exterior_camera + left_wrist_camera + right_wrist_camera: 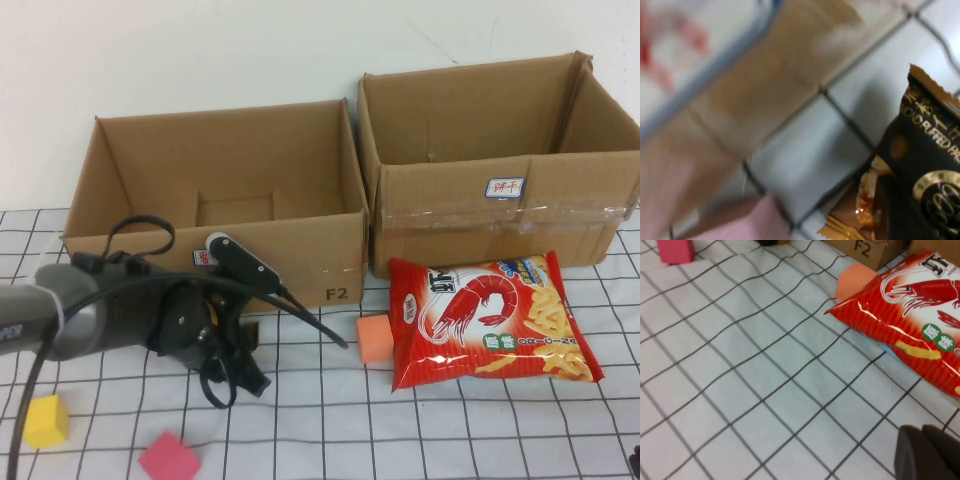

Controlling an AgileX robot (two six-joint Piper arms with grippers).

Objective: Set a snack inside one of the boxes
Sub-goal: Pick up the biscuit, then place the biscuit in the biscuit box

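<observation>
**L GRIPPER AT DARK SNACK – GRASP STEP**

High view: L gripper (232, 372) is low over the table, just in front of the left box (215, 195), near its front wall. The snack it works on is hidden under the arm here. Right box (497, 160) sits beside the left one, both open-topped. A red shrimp-chip bag (487, 320) lies flat in front of the right box, well apart from the L gripper, an orange block (375, 338) touching its left edge. R gripper is barely in view at the near right corner.

L wrist view: a dark puffed-snack pack (920, 175) lies on the cloth right at the gripper, box wall beyond. The pack is clamped now.

R wrist view: R gripper (927, 452) clenched, empty, parked over the cloth near the chip bag.

Procedure (judgement): seat jaws across the pack's body, not its crimped edge; confirm grip before lift; raise clear of the box wall, then move over the left box.
</observation>
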